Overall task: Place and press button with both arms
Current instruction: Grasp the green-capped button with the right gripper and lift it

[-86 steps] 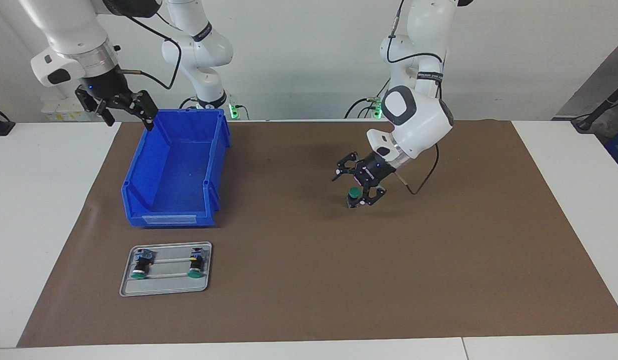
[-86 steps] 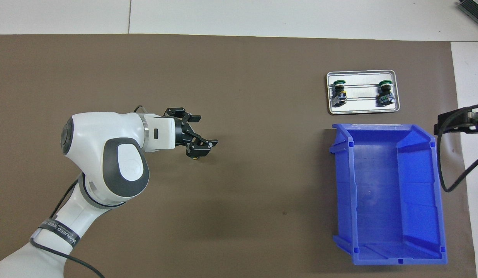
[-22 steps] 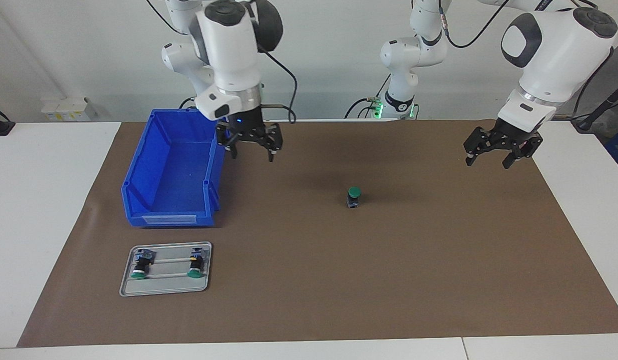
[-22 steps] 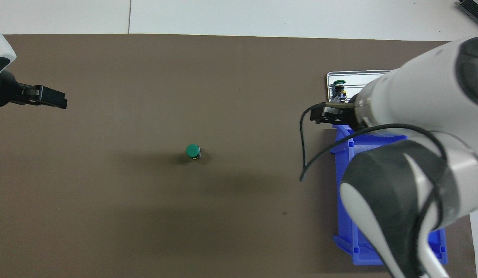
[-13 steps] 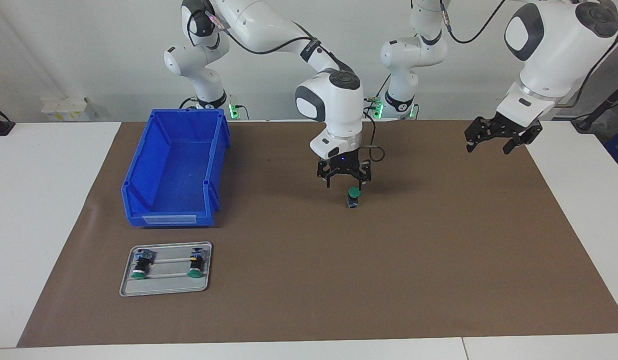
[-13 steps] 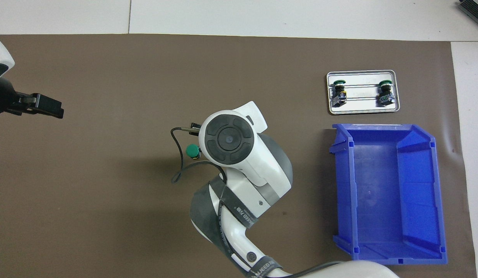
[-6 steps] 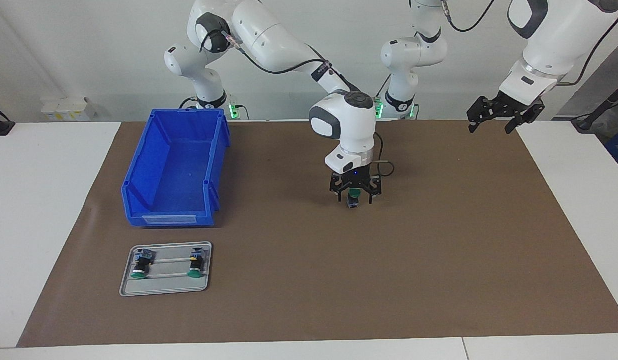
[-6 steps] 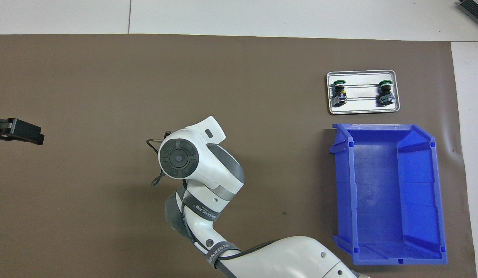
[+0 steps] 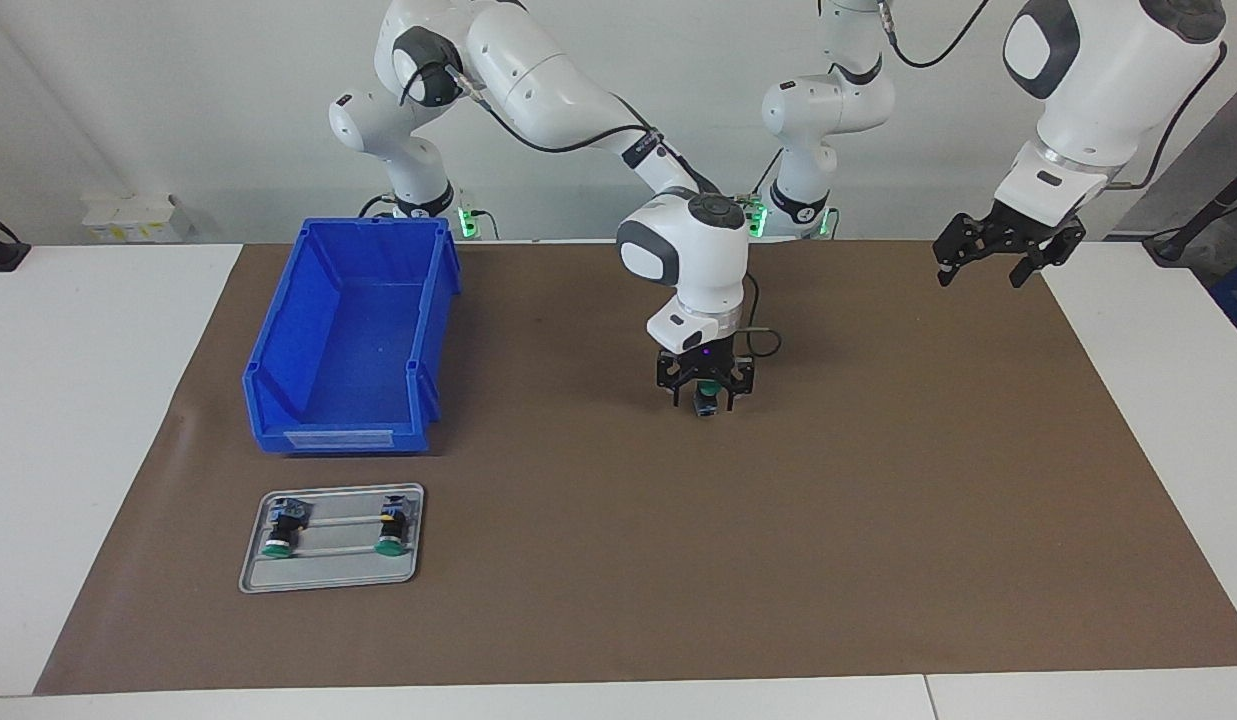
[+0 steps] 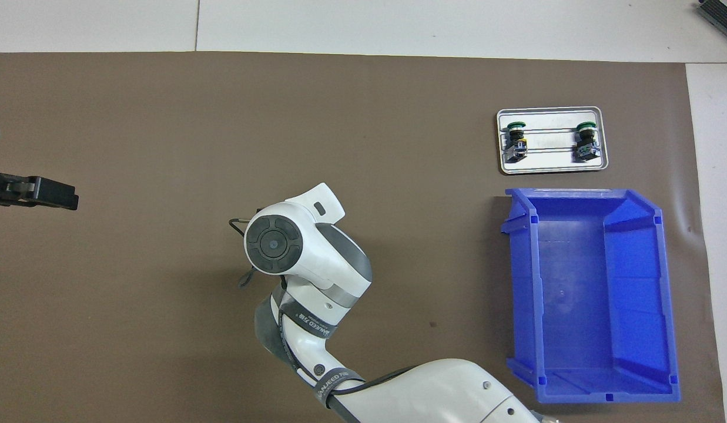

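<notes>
I see the right gripper (image 9: 705,397) lowered onto the button (image 9: 707,396), which stands upright on the brown mat (image 9: 618,560) near the middle of the table (image 9: 98,420). Its fingers straddle the green cap, one on each side; I cannot tell whether they press it or merely flank it. In the overhead view the right arm's wrist joint (image 10: 273,243) hides both the gripper and the button.

I see the left gripper (image 9: 1004,250) hanging in the air over the mat's edge at the left arm's end of the table, with its fingers spread wide and nothing between them. In the overhead view only its dark tip (image 10: 46,194) shows at the frame edge.

The blue bin (image 9: 350,340) sits toward the right arm's end of the table, with nothing visible inside. The metal tray (image 9: 330,575) lies just beside it, farther from the robots. Two more green-capped buttons lie in the tray on their sides, caps pointing away from the robots: one (image 9: 280,528) toward the right arm's end, the other (image 9: 390,528) with a yellow mark on its rear.
</notes>
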Controlling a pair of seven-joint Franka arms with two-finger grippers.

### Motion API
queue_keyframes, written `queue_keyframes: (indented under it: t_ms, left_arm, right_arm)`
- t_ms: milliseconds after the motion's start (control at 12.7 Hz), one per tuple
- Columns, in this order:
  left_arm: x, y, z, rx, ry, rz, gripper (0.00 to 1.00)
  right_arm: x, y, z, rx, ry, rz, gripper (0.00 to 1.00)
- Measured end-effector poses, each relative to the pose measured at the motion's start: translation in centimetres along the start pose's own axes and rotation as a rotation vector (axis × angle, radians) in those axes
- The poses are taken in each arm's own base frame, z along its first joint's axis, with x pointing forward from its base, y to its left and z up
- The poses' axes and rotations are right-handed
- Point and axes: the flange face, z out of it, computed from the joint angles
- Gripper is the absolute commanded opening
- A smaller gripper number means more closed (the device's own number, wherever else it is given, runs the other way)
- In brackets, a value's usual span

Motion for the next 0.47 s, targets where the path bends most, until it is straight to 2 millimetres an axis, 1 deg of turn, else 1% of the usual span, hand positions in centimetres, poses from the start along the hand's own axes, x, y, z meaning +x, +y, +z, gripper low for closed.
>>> queue_keyframes:
  t_ms: [314, 393, 471]
  left_arm:
    - [-0.02, 0.38, -0.02, 0.005, 0.029, 0.006, 1.0]
    - [0.03, 0.44, -0.13, 0.006, 0.038, 0.007, 1.0]
    - [0.07, 0.53, -0.16, 0.006, 0.042, 0.009, 1.0]
  right_arm:
    - [-1.15, -0.79, -0.17, 0.005, -0.004, -0.018, 0.56]
    - [-1.15, -0.79, -0.17, 0.006, -0.004, -0.018, 0.48]
    - [-1.14, -0.78, -0.17, 0.005, -0.004, -0.019, 0.1]
